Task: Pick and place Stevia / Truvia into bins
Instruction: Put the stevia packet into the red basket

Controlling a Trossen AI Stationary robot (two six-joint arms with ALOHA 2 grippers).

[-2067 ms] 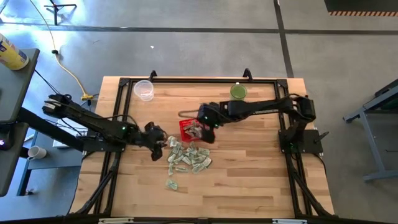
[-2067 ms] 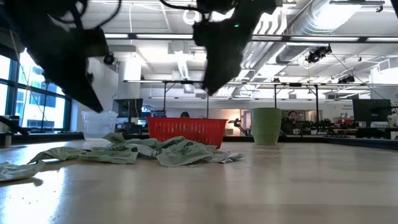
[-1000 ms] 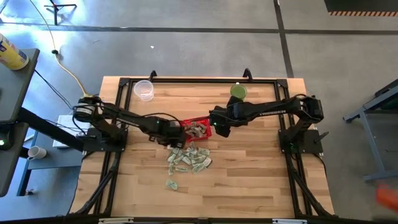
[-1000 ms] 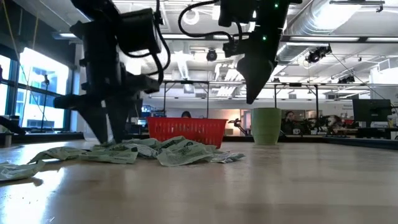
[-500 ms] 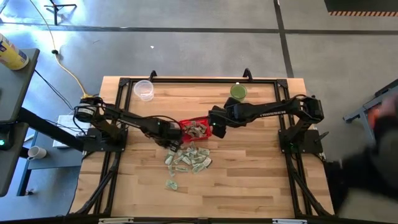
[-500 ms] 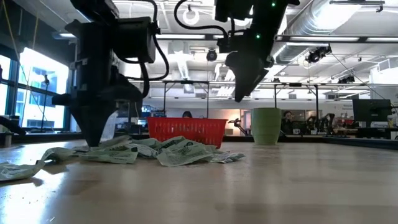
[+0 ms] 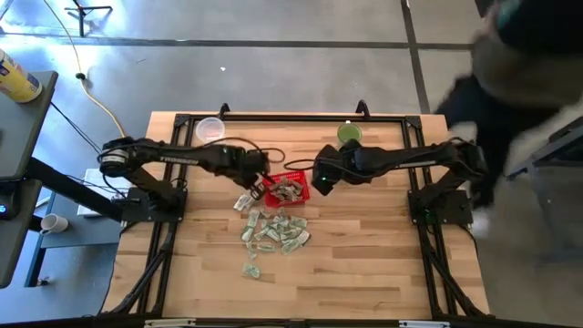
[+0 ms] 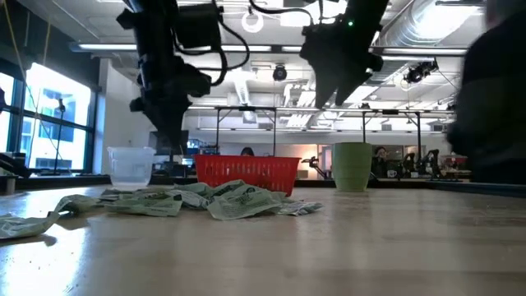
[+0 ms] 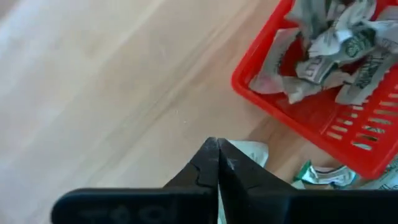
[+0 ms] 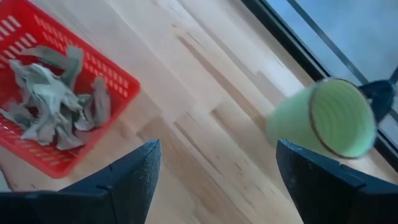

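The red basket (image 7: 293,175) stands mid-table with several pale green sachets inside (image 9: 329,43). More sachets lie in a pile (image 7: 274,230) on the table, nearer than the basket, and one lies apart (image 7: 250,270). My left gripper (image 7: 256,189) is raised above the table at the basket's near-left corner, shut and empty. My right gripper (image 7: 316,179) is open and empty, raised just to the right of the basket (image 10: 118,78). My left gripper holds nothing between its two shut fingers. The part of a sachet beyond the fingertips (image 9: 250,151) shows pale green and white. The fingers slant down toward the table. The sachet lies on the table, partly hidden by the fingers.
A green cup (image 7: 349,134) stands at the far edge to the right of centre, and a clear plastic cup (image 7: 210,130) at the far left. A person (image 7: 510,73) moves past the table's far right corner. Bare wood lies to the right and near.
My left gripper has moved from the left side of the pile toward the basket's near-left corner. My right gripper has stayed by the basket's right side. A person has moved past the table's right side to its far right corner.
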